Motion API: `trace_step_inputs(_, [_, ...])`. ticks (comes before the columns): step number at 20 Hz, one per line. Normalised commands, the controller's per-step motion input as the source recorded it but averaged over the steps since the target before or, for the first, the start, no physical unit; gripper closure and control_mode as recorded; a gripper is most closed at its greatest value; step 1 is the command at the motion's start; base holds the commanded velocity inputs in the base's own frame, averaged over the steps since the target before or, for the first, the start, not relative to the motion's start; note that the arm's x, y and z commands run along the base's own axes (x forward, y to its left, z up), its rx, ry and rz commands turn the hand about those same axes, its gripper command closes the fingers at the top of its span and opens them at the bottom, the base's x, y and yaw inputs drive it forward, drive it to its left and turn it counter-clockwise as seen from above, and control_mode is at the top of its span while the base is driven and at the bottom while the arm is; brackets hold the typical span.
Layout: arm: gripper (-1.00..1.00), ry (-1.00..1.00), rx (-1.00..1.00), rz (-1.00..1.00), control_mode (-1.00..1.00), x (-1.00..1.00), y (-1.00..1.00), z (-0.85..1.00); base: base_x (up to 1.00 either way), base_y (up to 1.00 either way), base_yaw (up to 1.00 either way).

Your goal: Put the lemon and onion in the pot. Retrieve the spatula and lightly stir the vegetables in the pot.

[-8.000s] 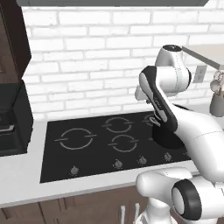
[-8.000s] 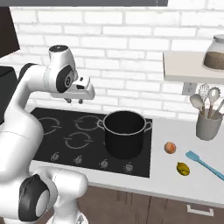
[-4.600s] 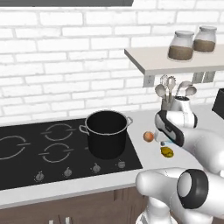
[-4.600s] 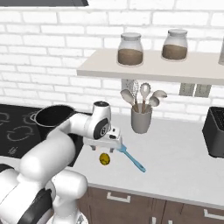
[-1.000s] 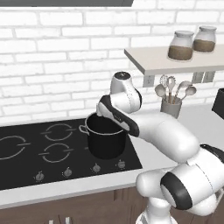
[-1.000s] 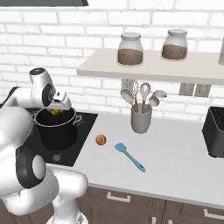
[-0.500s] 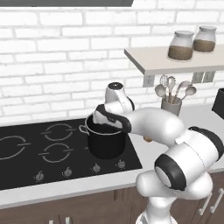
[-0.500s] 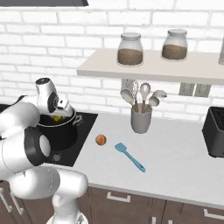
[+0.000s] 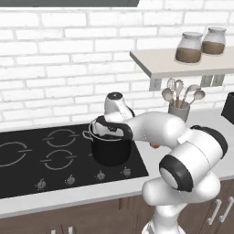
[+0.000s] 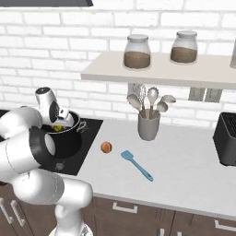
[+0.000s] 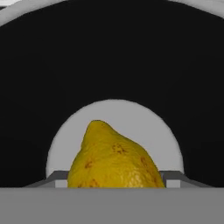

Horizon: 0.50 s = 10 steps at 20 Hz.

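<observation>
Lower now than half a second back, the white arm's two-finger pincer (image 10: 59,123) has dipped from just above the rim down into the mouth of the deep round black pot with the silvery rim and loop handles (image 9: 111,148), and it's got the bumpy yellow lemon (image 11: 114,159) with it. From the hand view the lemon sits right between the grey finger tips, pointy end aimed away from the pincer at the pale grey floor of the pot, with the black walls wrapped all around. So I'd call the pincer pinched on the lemon, not let go yet, though the tips themselves are mostly buried behind the fruit. In the right base view you can catch a bit of yellow (image 10: 58,128) just under the wrist, inside the rim. What that means for the job, I reckon: lemon is basically delivered, it just needs the fingers to spread so it drops the short way to the bottom. Everything else is untouched. The small round orange-brown onion (image 10: 106,147) sits on the light counter (image 10: 193,161), off to the pincer's side beyond the pot, and the slim light-blue spatula (image 10: 137,165) lies flat a bit further out past the onion, near the grey utensil cup with silver spoons and a whisk (image 10: 149,125). So roughly a third done I'd guess: onion next, then the spatula and the stirring.
</observation>
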Motion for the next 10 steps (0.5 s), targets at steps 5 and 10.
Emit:
trace_step_inputs(5, [-1.00, 0.00, 0.00, 0.00, -1.00, 0.00, 0.00, -0.02, 0.00, 0.00, 0.00])
trace_step_inputs(10, [-1.00, 0.00, 0.00, 0.00, -1.00, 0.00, 0.00, 0.08, 0.00, 0.00, 0.00])
